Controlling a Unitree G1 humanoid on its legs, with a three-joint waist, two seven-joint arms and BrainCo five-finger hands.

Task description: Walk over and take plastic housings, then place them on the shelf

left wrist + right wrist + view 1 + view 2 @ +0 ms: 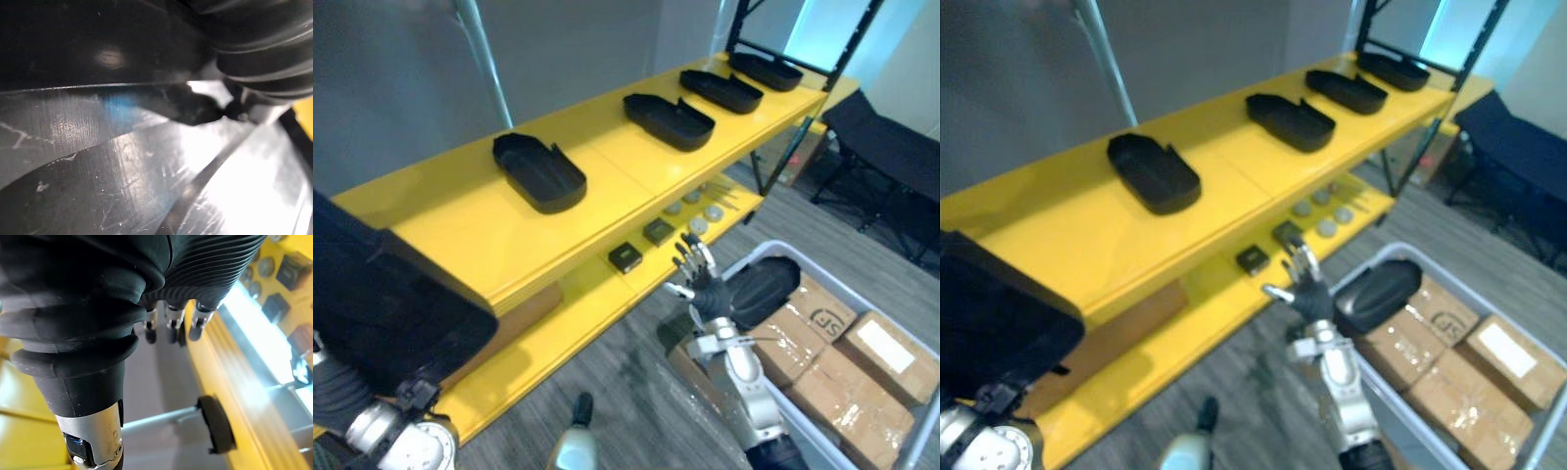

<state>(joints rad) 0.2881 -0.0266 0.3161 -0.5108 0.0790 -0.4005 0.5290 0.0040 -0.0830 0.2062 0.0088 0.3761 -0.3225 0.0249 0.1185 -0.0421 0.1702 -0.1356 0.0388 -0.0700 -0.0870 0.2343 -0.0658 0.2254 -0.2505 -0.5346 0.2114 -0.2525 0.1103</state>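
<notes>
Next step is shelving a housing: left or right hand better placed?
Left, likely. The left hand is against a black housing next to the top shelf's bare end. The right hand hangs open and empty by the bin.

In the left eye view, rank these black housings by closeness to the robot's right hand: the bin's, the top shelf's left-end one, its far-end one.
1. Bin housing: just beside the right hand.
2. Left-end housing: top shelf, to the hand's left.
3. Far-end housing: shelf's far right end.
</notes>
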